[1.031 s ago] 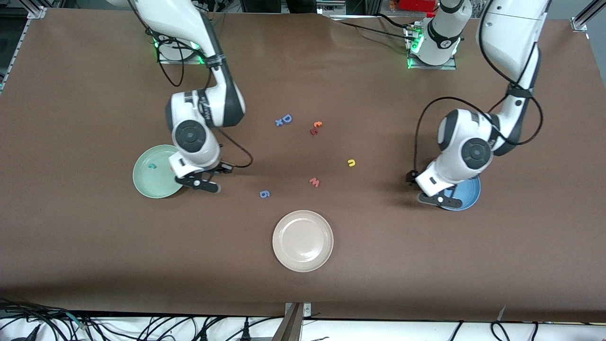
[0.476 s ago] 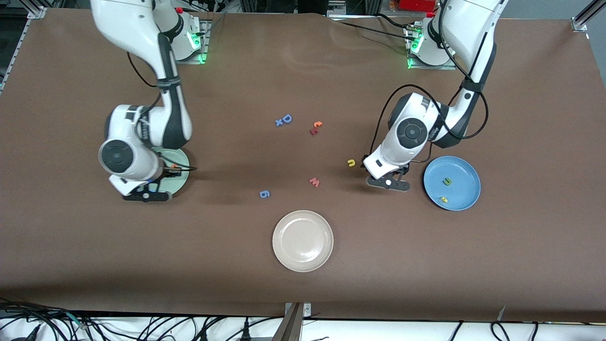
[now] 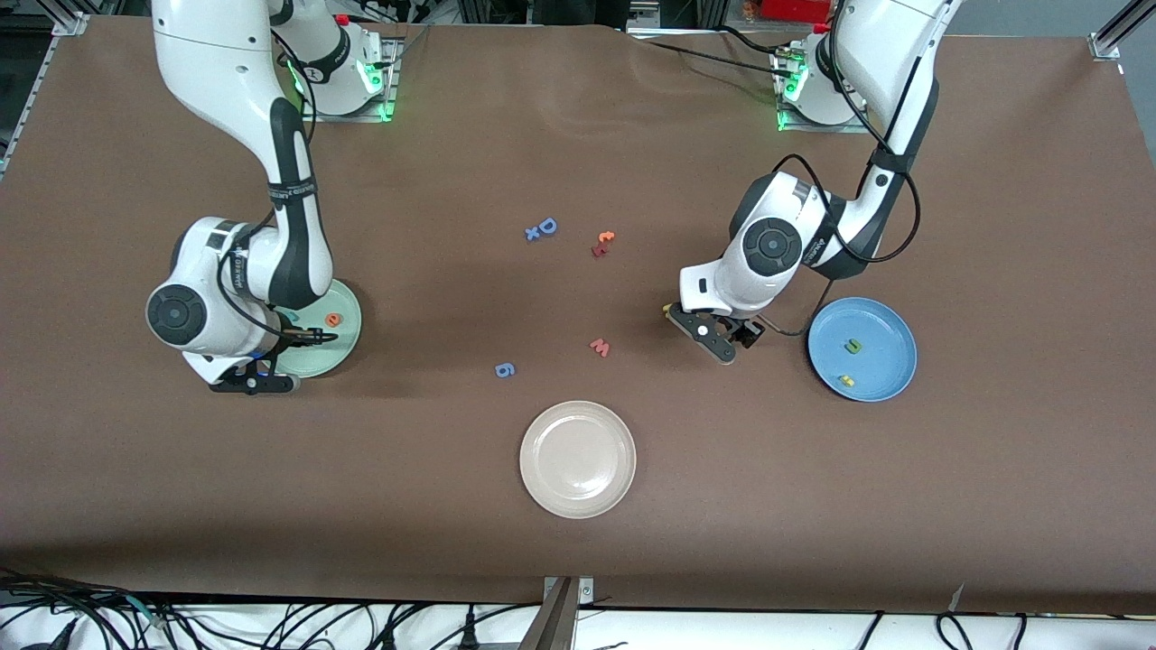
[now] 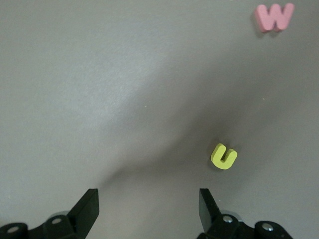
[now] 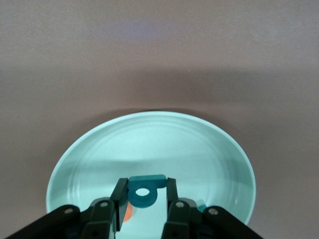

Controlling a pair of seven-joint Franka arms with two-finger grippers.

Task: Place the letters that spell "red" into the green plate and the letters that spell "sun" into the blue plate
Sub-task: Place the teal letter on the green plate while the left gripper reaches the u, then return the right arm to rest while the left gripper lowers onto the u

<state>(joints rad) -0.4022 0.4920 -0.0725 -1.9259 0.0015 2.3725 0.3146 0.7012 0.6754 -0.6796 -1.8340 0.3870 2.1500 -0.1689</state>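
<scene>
I am holding the teal "d" (image 5: pixel 144 190) pinched between the right gripper (image 5: pixel 145 205) fingers, over the green plate (image 3: pixel 348 318), so that a release should drop it inside the rim. The orange "e" (image 3: pixel 334 319) is already lying in that plate, and a scrap of teal (possibly the "r", I cannot tell) is showing beside the fingers in the right wrist view.

The left gripper (image 4: pixel 149 206) is hanging over the bare table with its jaws spread wide and holding nothing; the yellow u/n shape (image 4: pixel 224 157) is lying just ahead of one finger, off the centre of the gap, so I am judging that a sideways correction is needed before descent. The blue plate (image 3: pixel 890 326), toward the left arm's end, is carrying a green letter (image 3: pixel 851 345) and a yellow letter (image 3: pixel 846 381).

Distractors are lying mid-table: pink "w" (image 3: pixel 601 347), blue "g" (image 3: pixel 505 369), blue "D" (image 3: pixel 545 226), and the cream plate (image 3: pixel 578 459) nearest the camera. I am reading no brand or label anywhere.
</scene>
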